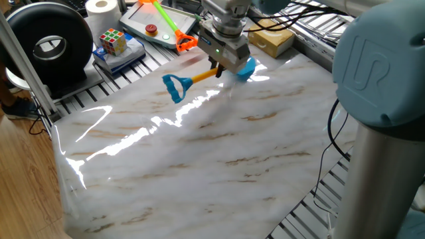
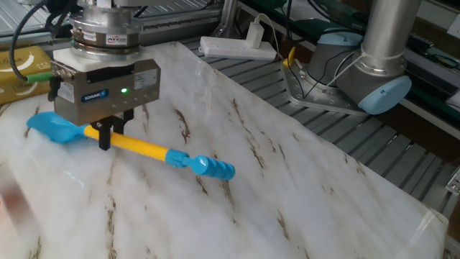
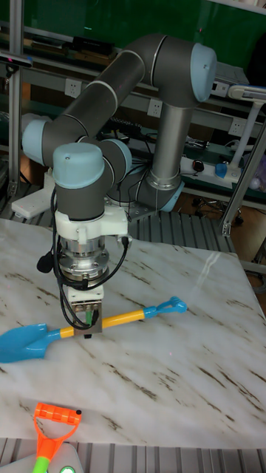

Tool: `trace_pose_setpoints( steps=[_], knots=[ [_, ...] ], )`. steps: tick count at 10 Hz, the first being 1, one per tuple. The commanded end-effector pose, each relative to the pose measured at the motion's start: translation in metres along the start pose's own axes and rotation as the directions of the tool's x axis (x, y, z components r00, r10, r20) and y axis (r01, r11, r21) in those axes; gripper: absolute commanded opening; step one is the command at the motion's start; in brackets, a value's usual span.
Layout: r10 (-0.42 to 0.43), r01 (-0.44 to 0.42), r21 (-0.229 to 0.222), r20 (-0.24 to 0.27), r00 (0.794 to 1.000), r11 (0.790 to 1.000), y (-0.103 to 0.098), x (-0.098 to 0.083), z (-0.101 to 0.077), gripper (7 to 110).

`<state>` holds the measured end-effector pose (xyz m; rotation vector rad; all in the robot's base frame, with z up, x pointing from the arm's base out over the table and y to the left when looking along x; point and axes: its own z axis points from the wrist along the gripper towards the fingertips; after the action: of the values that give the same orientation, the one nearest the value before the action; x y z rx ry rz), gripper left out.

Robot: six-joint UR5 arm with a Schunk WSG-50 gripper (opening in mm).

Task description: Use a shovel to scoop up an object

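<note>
A: Where do we stand with the shovel (image 2: 129,142)?

B: We have it. The gripper (image 2: 113,134) is clamped on the orange-yellow shaft close to the light-blue blade, jaws closed around it. The shovel lies nearly level over the marble tabletop (image 2: 287,194), with the blue loop end pointing out across the table and the blade toward the far edge. In the tall fixed view the shovel (image 3: 89,324) runs from the left picture edge to about two thirds of the way across the slab, and the gripper (image 3: 87,327) holds it from above.

A: And the tan-yellow block (image 1: 271,40)?

B: It sits on the marble at its back edge, a little way beyond the blade. In the other fixed view we see only part of the block (image 2: 21,68), behind the gripper body. The blade is not touching it; nothing is scooped yet.

A: So which step are we in?

B: By our judgement, carrying the shovel into position, with the scoop itself not yet begun. Next we would need to aim the blade at the block's base, drop it low and push under. Whether the blade touches the table now, we cannot tell.
</note>
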<state>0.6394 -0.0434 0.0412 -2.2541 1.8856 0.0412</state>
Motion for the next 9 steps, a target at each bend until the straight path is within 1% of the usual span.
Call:
trace_pose_setpoints(
  steps=[1,2,3,4,5,6,7,8,9],
  knots=[
    [-0.058,0.059,0.017,-0.040,0.997,0.998,-0.006,0.006,0.001,7],
    [-0.082,0.082,-0.008,-0.072,0.994,0.997,-0.002,0.020,0.000,7],
    [-0.089,0.086,-0.029,-0.093,0.992,0.996,0.002,0.029,-0.002,7],
    [-0.094,0.090,-0.038,-0.108,0.990,0.995,0.004,0.035,-0.002,7],
    [-0.093,0.088,-0.057,-0.102,0.990,0.995,0.007,0.038,-0.003,7],
    [-0.075,0.068,-0.077,-0.097,0.992,0.995,0.011,0.041,-0.003,7],
    [-0.069,0.061,-0.078,-0.098,0.993,0.995,0.012,0.043,-0.003,7],
    [-0.080,0.071,-0.083,-0.111,0.991,0.994,0.011,0.049,-0.003,7],
    [-0.087,0.078,-0.089,-0.107,0.990,0.993,0.011,0.053,-0.001,7]
  ],
)
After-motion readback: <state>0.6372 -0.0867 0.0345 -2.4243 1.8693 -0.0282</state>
